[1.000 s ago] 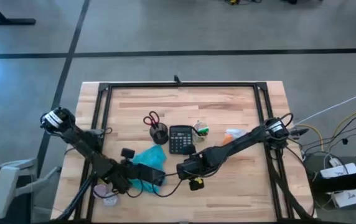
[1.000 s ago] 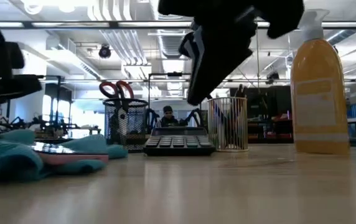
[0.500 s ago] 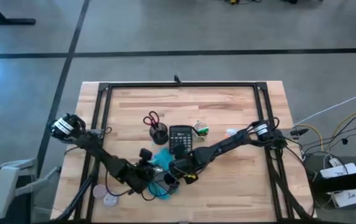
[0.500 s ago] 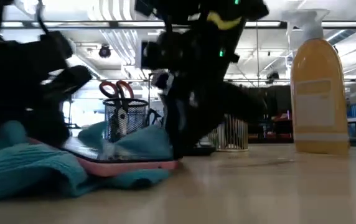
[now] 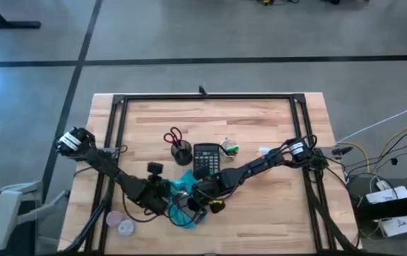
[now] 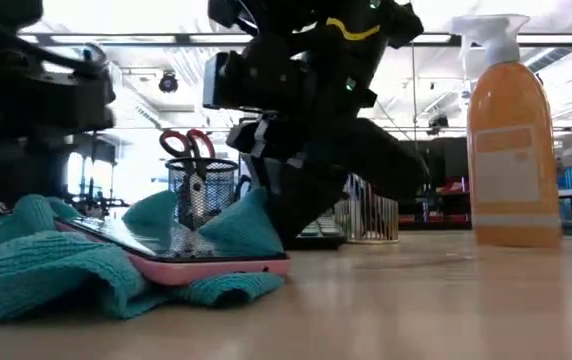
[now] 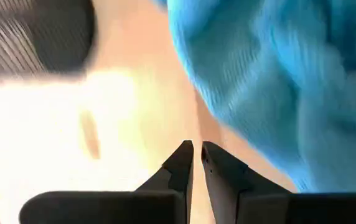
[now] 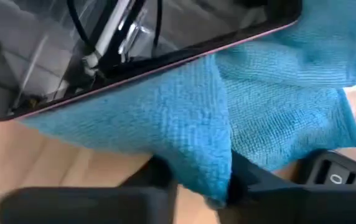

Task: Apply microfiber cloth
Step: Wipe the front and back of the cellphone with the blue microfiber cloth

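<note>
Cloth bunched at the front middle of the table decides everything here; taken from the left, the left gripper (image 7: 195, 157) lies beside the microfiber cloth (image 5: 182, 192), its fingers nearly pressed together on nothing, the turquoise folds just ahead of the tips; the cloth sprawls under a pink-edged tablet (image 6: 181, 252) that rests tilted on it; the right gripper (image 8: 193, 183), the nearer one to the fabric's calculator-side edge, pinches a fold there, beside the black calculator (image 5: 205, 159); a mesh cup (image 6: 195, 196) holds red-handled scissors (image 6: 188, 143); a second wire cup (image 6: 368, 212) has contents I cannot make out; the orange spray bottle (image 6: 509, 150) stands well apart on the right
</note>
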Available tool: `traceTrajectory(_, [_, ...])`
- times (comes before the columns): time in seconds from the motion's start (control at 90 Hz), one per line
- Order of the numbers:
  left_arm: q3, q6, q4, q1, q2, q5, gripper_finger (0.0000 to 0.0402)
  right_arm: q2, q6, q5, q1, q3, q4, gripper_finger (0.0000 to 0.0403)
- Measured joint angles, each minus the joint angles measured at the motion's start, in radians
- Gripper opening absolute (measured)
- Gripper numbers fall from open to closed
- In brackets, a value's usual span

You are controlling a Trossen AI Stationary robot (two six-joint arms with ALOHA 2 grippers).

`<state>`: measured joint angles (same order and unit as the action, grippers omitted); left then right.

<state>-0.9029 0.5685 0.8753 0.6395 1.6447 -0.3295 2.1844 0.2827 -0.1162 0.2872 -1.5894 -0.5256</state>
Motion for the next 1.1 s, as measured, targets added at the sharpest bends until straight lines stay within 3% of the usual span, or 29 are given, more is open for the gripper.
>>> traceTrajectory(0.1, [0.008,0.079,-0.080,0.032,0.000,0.139,0.0020,-0.022,0.000,0.000,0.005,-0.006,-0.019,0.0013])
traceTrajectory(0.189, [0.021,0.122,-0.179,0.063,0.001,0.172,0.0020,-0.053,-0.001,-0.001,0.009,-0.016,-0.044,0.0006])
traceTrajectory(0.333, [0.041,0.118,-0.427,0.088,0.002,0.146,0.0020,-0.090,-0.002,0.012,0.019,-0.021,-0.042,0.0002])
traceTrajectory(0.478, [0.060,0.040,-0.559,0.085,0.015,0.027,0.0020,-0.078,-0.029,0.160,0.020,-0.021,0.044,0.0001])
traceTrajectory(0.656, [0.063,-0.031,-0.568,0.080,0.035,-0.125,0.0020,-0.011,-0.063,0.252,0.025,-0.020,0.150,0.0000])
traceTrajectory(0.878, [0.063,-0.060,-0.595,0.071,0.035,-0.165,0.0020,0.058,-0.105,0.258,0.024,-0.020,0.320,0.0000])
traceTrajectory(1.1, [0.047,-0.100,-0.516,0.074,0.009,-0.120,0.0020,0.064,-0.134,0.120,0.018,-0.021,0.345,0.0000])
